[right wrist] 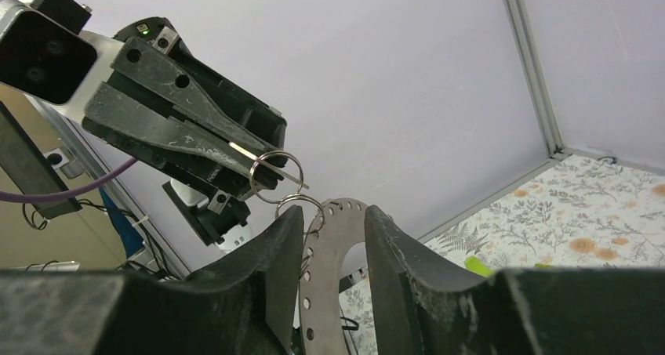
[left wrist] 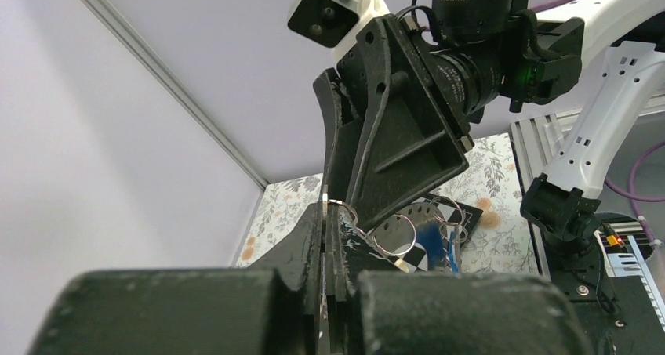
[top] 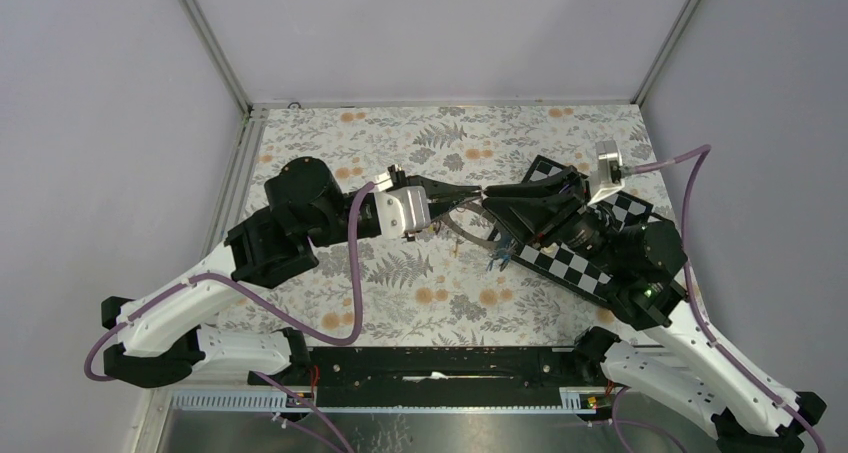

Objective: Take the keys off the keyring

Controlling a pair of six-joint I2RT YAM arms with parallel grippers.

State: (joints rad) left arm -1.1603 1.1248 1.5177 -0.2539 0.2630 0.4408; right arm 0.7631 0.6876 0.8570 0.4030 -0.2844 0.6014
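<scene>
left gripper (right wrist: pixel 267 171) is clamped on a split ring (right wrist: pixel 282 175), evidently to work it off the keyring (right wrist: pixel 325 245), which the right gripper (right wrist: pixel 333 214) straddles, jaws apart.

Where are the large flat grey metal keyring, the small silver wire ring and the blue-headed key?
large flat grey metal keyring (right wrist: pixel 323 249), right wrist view, perforated band.
small silver wire ring (right wrist: pixel 282 172), right wrist view, wire crossing its loop.
blue-headed key (left wrist: pixel 430 237), left wrist view, blue head.
</scene>
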